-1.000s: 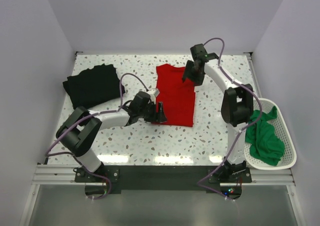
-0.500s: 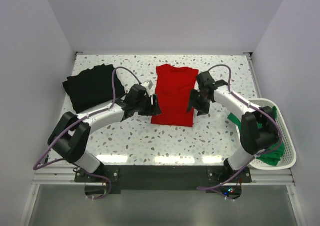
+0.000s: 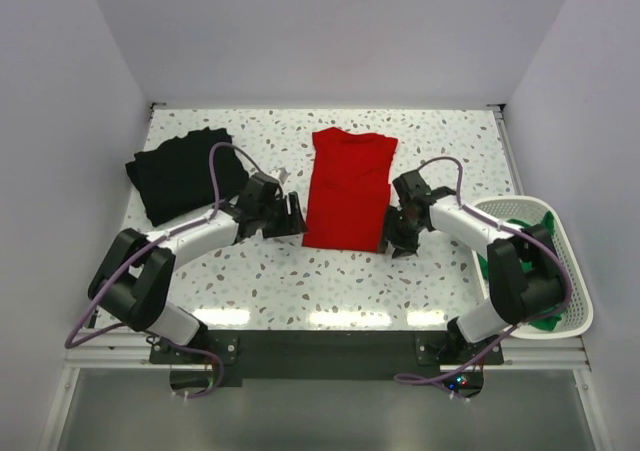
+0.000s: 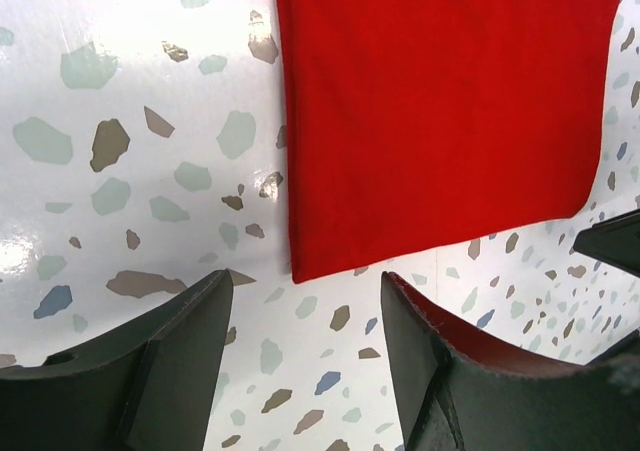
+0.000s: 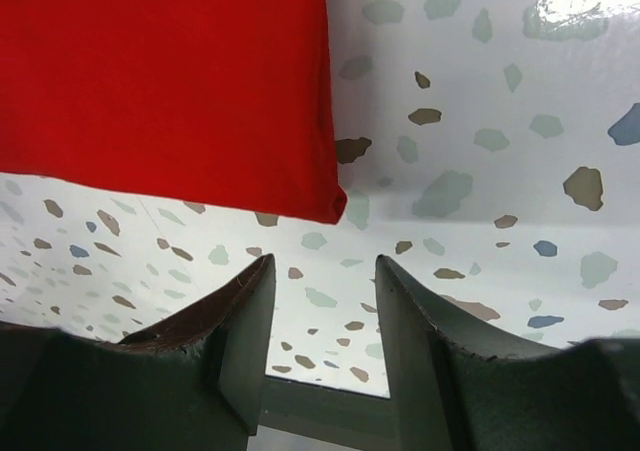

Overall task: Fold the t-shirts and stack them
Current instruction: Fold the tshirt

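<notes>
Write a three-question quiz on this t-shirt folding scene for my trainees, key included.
1. True or false: the green t-shirt lies in the basket.
2. Fill in: the black t-shirt lies on the robot's ___ side.
3. Which lies flat between the left fingers and the right fingers? A. black t-shirt B. red t-shirt C. green t-shirt
Key: 1 true; 2 left; 3 B.
</notes>
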Tool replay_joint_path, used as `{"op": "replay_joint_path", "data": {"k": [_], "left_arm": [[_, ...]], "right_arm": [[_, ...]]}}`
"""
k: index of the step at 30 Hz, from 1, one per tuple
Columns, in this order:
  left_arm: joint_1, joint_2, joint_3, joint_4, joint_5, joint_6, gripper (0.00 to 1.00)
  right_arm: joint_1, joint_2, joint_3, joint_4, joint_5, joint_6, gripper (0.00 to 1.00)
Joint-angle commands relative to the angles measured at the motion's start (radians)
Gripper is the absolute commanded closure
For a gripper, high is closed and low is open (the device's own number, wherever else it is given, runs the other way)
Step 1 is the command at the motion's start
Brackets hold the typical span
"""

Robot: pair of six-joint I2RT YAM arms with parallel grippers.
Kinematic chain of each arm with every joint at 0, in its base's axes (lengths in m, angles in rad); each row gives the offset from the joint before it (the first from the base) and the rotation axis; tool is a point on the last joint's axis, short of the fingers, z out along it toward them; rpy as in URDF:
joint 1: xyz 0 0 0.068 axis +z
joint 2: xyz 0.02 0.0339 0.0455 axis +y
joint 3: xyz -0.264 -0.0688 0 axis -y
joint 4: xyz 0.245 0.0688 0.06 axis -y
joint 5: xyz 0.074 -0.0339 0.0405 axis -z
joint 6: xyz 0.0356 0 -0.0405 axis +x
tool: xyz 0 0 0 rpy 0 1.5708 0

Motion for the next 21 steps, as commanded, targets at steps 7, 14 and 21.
{"op": "replay_joint_path", "data": {"k": [7,14,21], "left_arm": [[0.004,-0.079,-0.040,0.000,-0.006,-0.023,0.34],[0.004,-0.106,-0.062,-0.007,-0.007,-0.027,0.35],[0.004,-0.106,-0.086,-0.006,-0.006,-0.027,0.35]], "right_arm": [[0.001,0.020,0.030,0.056,0.000,0.006,0.53],[0.001,0.074,0.019,0.095,0.007,-0.006,0.55],[0.000,0.108,0.002,0.114,0.020,-0.021,0.61]]}}
